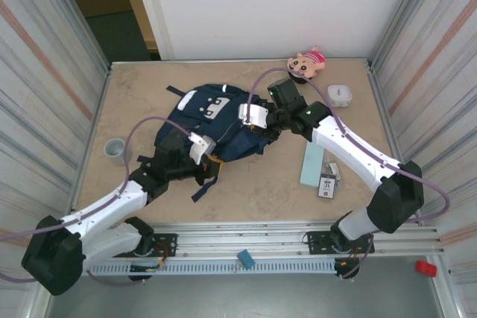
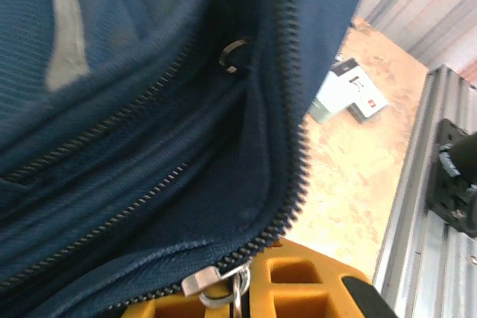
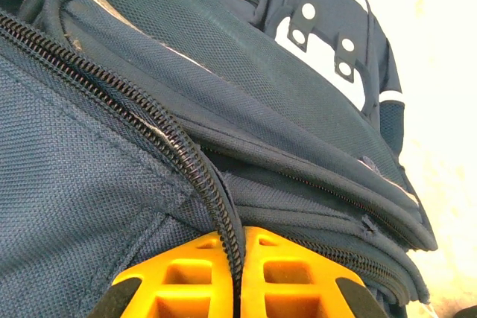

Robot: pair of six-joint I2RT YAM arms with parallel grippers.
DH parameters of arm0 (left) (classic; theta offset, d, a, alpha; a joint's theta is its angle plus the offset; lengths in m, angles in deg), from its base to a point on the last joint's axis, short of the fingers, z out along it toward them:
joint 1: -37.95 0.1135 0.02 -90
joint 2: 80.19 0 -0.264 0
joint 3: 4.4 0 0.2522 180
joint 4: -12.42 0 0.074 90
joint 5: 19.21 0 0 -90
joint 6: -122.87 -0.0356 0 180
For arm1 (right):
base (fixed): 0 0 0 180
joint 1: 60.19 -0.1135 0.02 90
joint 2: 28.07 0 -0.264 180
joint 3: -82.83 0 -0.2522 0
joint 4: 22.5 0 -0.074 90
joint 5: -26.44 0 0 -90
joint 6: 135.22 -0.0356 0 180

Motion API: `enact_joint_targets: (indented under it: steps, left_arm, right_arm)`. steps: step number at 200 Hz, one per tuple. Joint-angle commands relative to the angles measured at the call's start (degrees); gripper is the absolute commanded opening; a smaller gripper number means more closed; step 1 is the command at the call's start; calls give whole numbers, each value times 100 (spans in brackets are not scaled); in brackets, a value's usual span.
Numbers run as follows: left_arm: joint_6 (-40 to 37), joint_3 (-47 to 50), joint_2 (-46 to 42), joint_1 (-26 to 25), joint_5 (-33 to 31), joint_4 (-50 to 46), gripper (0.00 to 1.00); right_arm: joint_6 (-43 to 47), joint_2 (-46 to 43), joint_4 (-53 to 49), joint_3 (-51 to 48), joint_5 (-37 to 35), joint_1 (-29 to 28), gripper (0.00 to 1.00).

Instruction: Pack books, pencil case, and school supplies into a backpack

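While left gripper [image 1: 211, 160] and right gripper [image 3: 238, 258] clamp the backpack [image 1: 216, 121], beige tabletop [image 1: 141, 94] lies beneath.

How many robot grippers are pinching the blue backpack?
2. The left gripper pinches the zipper edge of the backpack at its near side. The right gripper pinches the zipper edge on its right side.

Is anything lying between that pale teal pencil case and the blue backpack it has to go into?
Nothing visible does: the table between the pencil case and the backpack is bare. The small white pack lies on the case's far side, away from the backpack.
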Motion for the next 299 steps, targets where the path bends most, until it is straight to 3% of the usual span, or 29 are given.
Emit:
enact_joint_targets:
  steps: [1, 20, 57, 80, 104, 126, 138, 176, 219, 233, 264, 299]
  left_arm:
    - [-80, -419, -193, -49, -914, -270, 2]
    - [113, -297, -150, 156, -1405, -312, 2]
    - [284, -241, 125, 848, -932, -31, 1]
    - [135, -527, 361, 864, -812, -798, 1]
    - [665, -309, 580, 711, -493, -869, 2]
    - [865, 7, 588, 452, -432, -716, 3]
    - [964, 192, 528, 453, -392, -567, 4]
    - [889, 529, 566, 463, -510, -251, 7]
    - [1105, 649, 909, 466, -181, 242, 9]
    - [1097, 648, 940, 462, -92, 314, 9]
    - [964, 595, 929, 425, 294, 354, 7]
    - [592, 336, 938, 75, 690, 82, 9]
  right_arm:
    - [-535, -269, 450, -269, -242, -315, 0]
    - [-1243, -488, 804, -732, -887, -606, 0]
    - [-2186, -867, 1515, -1720, -1220, -1364, 0]
    - [-2737, -762, 1985, -2057, -1409, -1532, 0]
    - [-3131, -613, 2334, -2327, -1387, -1670, 0]
    - [-2889, -605, 2052, -2436, -569, -1671, 38]
    - [-2689, -605, 1827, -2455, -331, -1674, 48]
    - [-2427, -386, 1934, -2542, -85, -1671, 51]
    - [-2158, 147, 1931, -2362, 110, -1727, 53]
    - [-2122, 283, 1963, -2364, 111, -1741, 50]
    - [-2389, 522, 2487, -2480, -562, -1735, 15]
    - [-2978, 629, 3314, -2646, -987, -1728, 2]
